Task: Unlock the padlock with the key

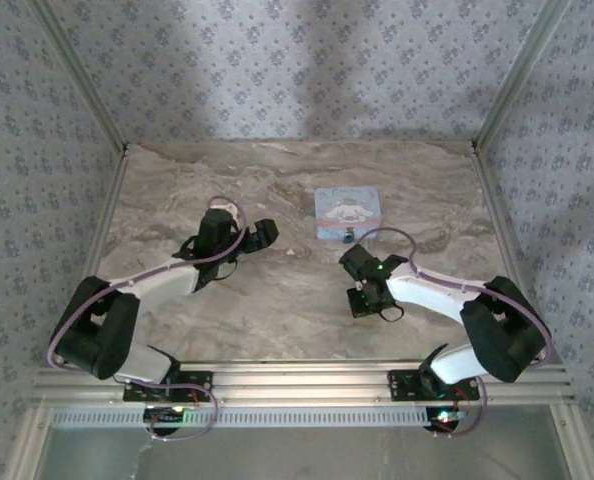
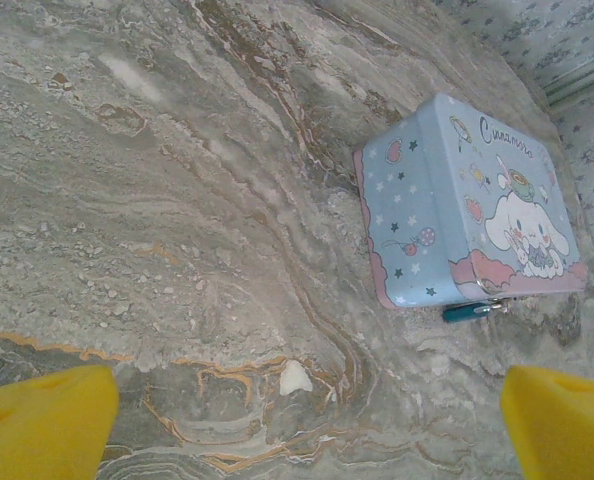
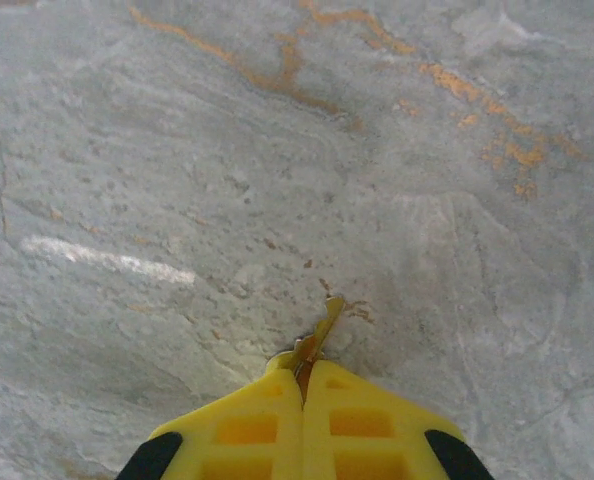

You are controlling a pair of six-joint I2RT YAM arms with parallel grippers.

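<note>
Wide open, the left tool hangs over the bench, left of centre. The right tool, right of centre and closer to the near edge, has its jaws pressed together. A pastel-blue cartoon-dog box sits toward the far edge, right of centre. The dark-blue padlock lies touching the box's near side. Pinched in the right tool, a thin brassy key pokes out toward the bench.

I see a pastel-blue cartoon-dog tin lying flat toward the far edge of the marbled counter, right of centre.
</note>
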